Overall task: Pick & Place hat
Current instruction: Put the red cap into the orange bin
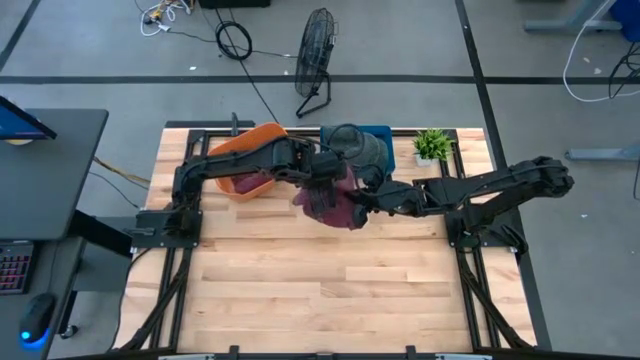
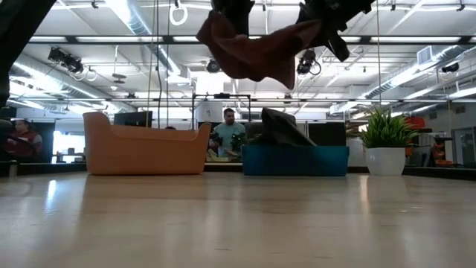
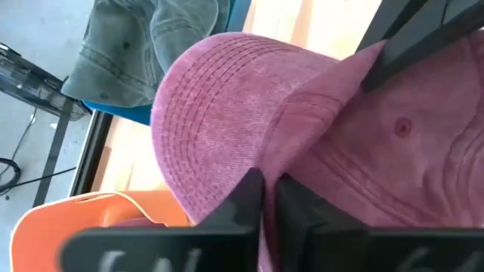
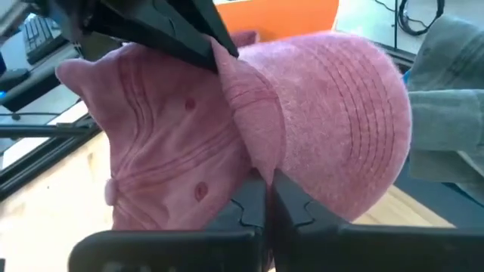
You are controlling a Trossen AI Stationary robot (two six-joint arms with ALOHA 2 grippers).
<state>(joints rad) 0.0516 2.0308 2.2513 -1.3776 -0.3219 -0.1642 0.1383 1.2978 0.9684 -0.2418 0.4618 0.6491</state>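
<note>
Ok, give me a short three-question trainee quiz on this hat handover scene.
1. True or false: the pink hat lies flat on the table.
2. Which grippers are shut on the pink hat? A) left only B) right only C) both
3. Fill in: the grey hat sits in the ____ bin, beside the orange bin.

Key:
1. False. The low view shows it hanging in the air.
2. C. The left gripper and the right gripper each pinch its fabric.
3. Blue.
</note>
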